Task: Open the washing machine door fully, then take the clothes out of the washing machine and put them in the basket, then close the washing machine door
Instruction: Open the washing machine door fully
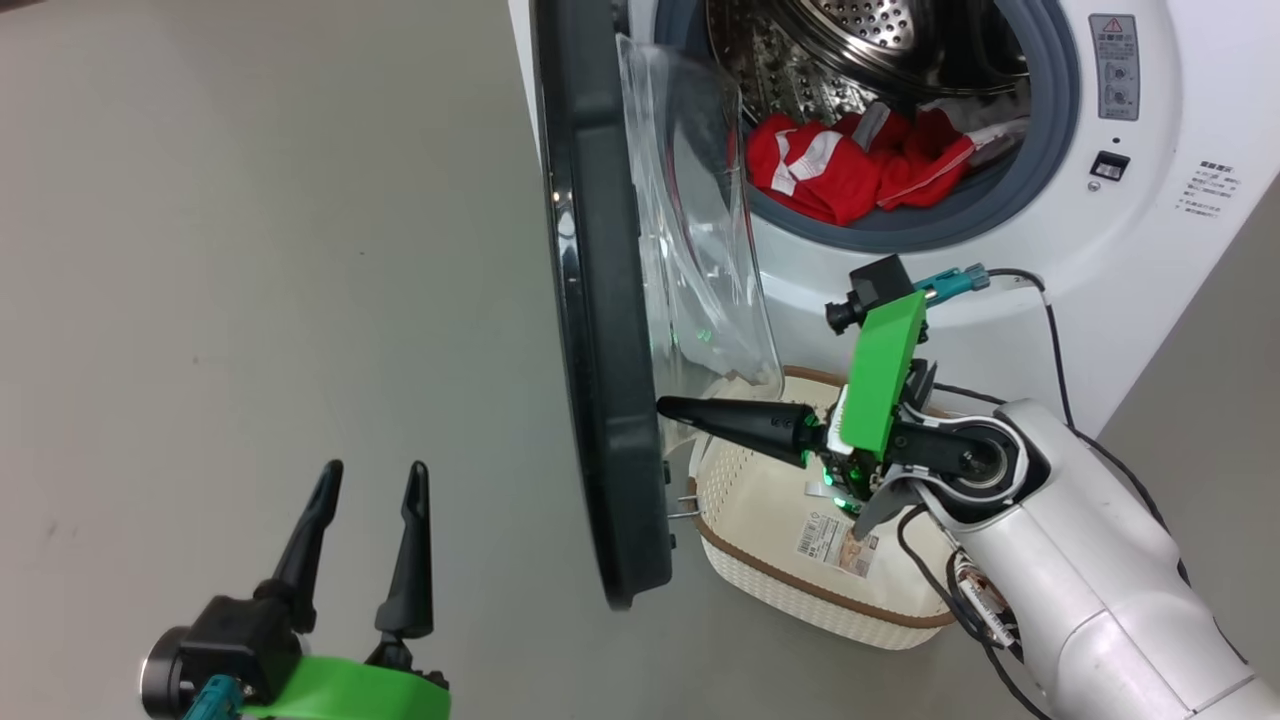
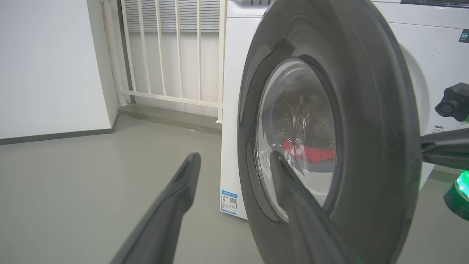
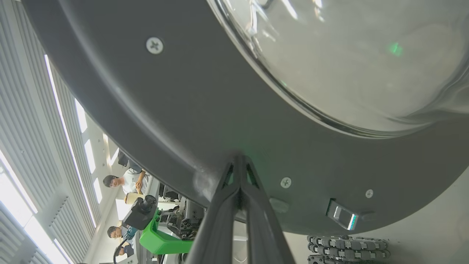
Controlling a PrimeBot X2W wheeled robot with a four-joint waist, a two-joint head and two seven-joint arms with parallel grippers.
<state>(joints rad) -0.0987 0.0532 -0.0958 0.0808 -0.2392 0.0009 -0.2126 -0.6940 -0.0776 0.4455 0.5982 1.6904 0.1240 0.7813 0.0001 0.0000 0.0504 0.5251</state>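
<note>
You are pressing the clenched right tool (image 1: 665,407) on the part-open washing machine door (image 1: 600,350), left tool (image 1: 375,470) released; clothes (image 1: 850,165) are lying inside, the basket (image 1: 800,592) is waiting empty.

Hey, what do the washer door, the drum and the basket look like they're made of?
Door: rim probably dark plastic, glossy, with reflections and screw heads; window clear, glass or plastic. Drum: likely stainless steel, shiny and perforated. Basket: cream plastic, matte, punched holes, brown woven-look rim.

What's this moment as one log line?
right gripper: shut, tip against washing machine door inner rim | left gripper: open, holding nothing | clothes: inside drum
</note>
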